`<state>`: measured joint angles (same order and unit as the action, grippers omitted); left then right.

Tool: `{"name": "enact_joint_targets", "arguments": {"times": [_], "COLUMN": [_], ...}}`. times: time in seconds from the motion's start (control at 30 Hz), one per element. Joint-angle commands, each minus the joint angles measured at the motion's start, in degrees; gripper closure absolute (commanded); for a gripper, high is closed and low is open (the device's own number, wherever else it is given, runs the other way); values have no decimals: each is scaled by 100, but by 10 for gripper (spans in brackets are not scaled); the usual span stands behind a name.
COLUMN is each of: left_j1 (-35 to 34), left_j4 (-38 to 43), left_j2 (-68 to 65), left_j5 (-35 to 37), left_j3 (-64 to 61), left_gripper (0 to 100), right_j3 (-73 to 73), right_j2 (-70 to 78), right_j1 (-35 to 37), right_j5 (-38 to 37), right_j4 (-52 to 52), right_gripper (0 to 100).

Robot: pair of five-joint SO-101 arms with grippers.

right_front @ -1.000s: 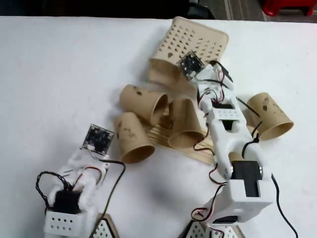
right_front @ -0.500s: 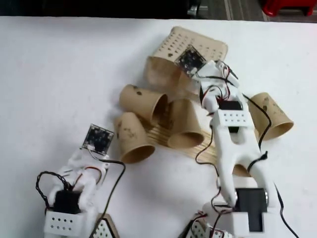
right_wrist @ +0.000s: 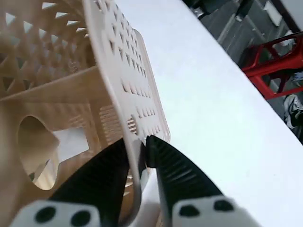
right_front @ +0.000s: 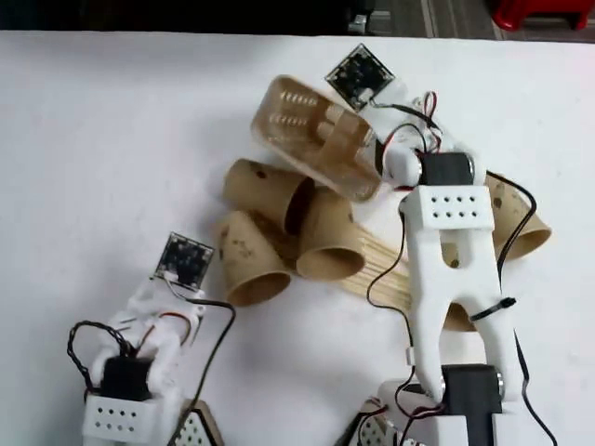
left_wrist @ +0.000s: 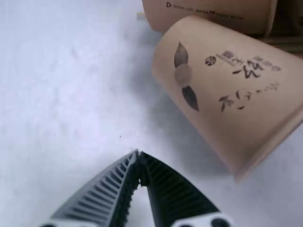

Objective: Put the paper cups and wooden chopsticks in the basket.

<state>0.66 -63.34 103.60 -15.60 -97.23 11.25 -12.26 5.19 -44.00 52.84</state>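
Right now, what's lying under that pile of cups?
Chopsticks stick out from beneath the middle cup. Their other ends are covered by cups and the right arm, so I cannot count them.

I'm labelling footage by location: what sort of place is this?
Likely a robotics lab or workshop: two small robot arms at a plain white table, paper cups and a basket as props, a red stool on the floor beyond.

White table [right_front: 112, 139] — a red stool [right_front: 544, 11] beyond its edge.
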Motion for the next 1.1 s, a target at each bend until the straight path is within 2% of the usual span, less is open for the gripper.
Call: {"name": "enact_joint_targets", "arguments": {"times": [0.0, 0.27, 0.53, 0.67, 0.8, 1.07], "left_j1": [-31, -31, -31, -31, -31, -31], "left_j4": [53, 53, 53, 53, 53, 62], "left_j2": [57, 57, 57, 57, 57, 57], "left_j5": [0, 0, 0, 0, 0, 0], "left_j3": [26, 26, 26, 26, 26, 26], "left_gripper": [976, 976, 976, 976, 976, 976], "right_j3": [-809, -1521, -1556, -1530, -1556, -1714], "right_j2": [-303, -303, -295, -286, -189, -532], "right_j1": [224, 312, 22, -295, -673, -848], "right_j5": [26, 26, 62, 158, 712, 800], "right_j4": [884, 2193, 2431, 2273, 2018, 2149], "right_gripper": [980, 979, 971, 853, 754, 733]}}
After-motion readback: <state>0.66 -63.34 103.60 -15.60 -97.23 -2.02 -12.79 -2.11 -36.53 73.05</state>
